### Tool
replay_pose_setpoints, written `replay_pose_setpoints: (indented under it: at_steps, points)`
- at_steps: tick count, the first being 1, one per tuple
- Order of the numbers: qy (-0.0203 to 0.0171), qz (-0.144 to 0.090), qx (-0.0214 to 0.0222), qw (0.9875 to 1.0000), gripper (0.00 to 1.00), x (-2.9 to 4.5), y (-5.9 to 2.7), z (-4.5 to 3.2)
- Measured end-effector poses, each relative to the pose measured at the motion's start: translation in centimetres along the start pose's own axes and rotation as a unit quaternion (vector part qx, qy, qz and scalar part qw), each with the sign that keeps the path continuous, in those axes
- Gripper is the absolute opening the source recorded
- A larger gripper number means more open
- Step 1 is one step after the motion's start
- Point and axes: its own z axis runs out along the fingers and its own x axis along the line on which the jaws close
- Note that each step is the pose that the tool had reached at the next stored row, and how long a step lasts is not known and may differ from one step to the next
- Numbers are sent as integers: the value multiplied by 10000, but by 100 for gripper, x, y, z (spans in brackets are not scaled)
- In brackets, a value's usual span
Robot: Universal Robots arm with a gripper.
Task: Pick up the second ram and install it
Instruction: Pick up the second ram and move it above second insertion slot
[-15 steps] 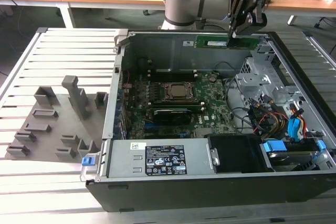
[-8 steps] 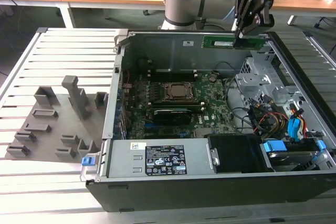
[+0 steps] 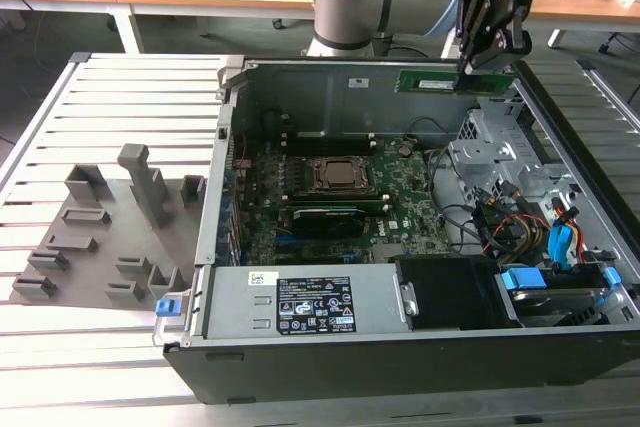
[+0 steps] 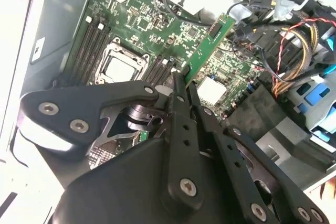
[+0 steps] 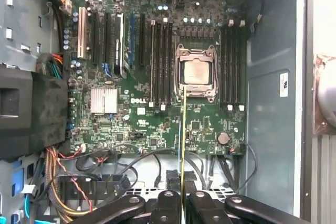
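Note:
The second ram (image 3: 435,81) is a long green stick, held level above the motherboard in the open computer case. My gripper (image 3: 487,65) is shut on it near its middle. In the second wrist view the ram (image 4: 210,45) reaches out from my gripper (image 4: 184,85) over the motherboard (image 4: 142,19). The first wrist view shows the ram (image 5: 182,145) edge-on as a thin line, clamped in my gripper (image 5: 182,196). It hangs above the motherboard (image 5: 131,124), in line with the edge of the CPU socket (image 5: 197,73) and the memory slots (image 5: 161,61) beside it.
The case (image 3: 300,362) lies open on a slatted table, with the power supply (image 3: 300,305) at the front. Cables and drive bays (image 3: 540,237) fill the side at the exterior view's right. A grey plastic holder tray (image 3: 100,237) lies outside the case at the exterior view's left.

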Motion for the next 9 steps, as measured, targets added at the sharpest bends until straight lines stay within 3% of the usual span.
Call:
replay_pose_setpoints:
  at_steps: [5,9]
  points:
    - [-17,-4,0,10000,14,49,337,26]
    - [-21,-8,0,10000,14,91,461,55]
